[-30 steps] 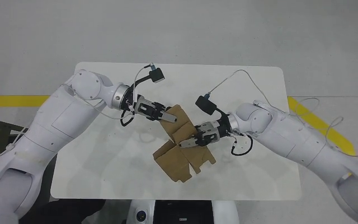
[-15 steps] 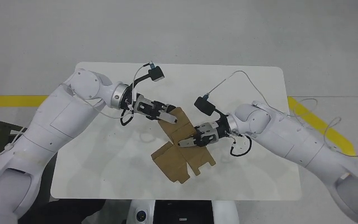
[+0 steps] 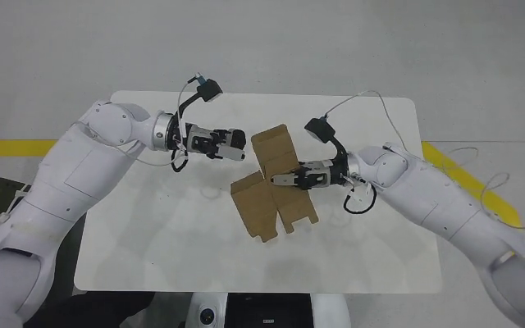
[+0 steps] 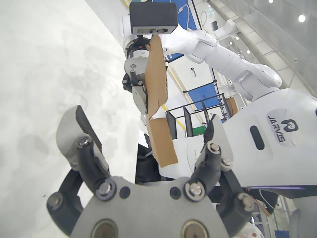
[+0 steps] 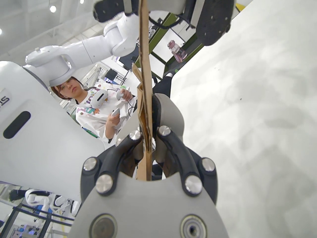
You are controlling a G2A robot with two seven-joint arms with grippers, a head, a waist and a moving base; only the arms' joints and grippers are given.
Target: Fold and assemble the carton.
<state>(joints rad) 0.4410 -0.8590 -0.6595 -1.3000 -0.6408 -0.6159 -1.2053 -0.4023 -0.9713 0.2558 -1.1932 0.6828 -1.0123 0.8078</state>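
Observation:
A flattened brown carton (image 3: 269, 189) with its flaps spread hangs over the middle of the white table (image 3: 148, 246). My right gripper (image 3: 281, 178) is shut on the carton's middle from the right. In the right wrist view the carton (image 5: 145, 75) is edge-on between the shut fingers (image 5: 171, 117). My left gripper (image 3: 238, 144) is open, just left of the carton's upper flap and apart from it. In the left wrist view the open fingers (image 4: 74, 125) frame the carton (image 4: 157, 87) farther off.
The table's bare surface reaches out to the left and right of the carton. Its front edge (image 3: 262, 290) lies some way below the carton. A cable (image 3: 361, 102) loops above the right wrist. Grey floor with a yellow line (image 3: 33, 148) surrounds the table.
My left gripper has let go of the carton's upper flap and pulled back up and left. My right gripper has turned and carried the carton up and away from me.

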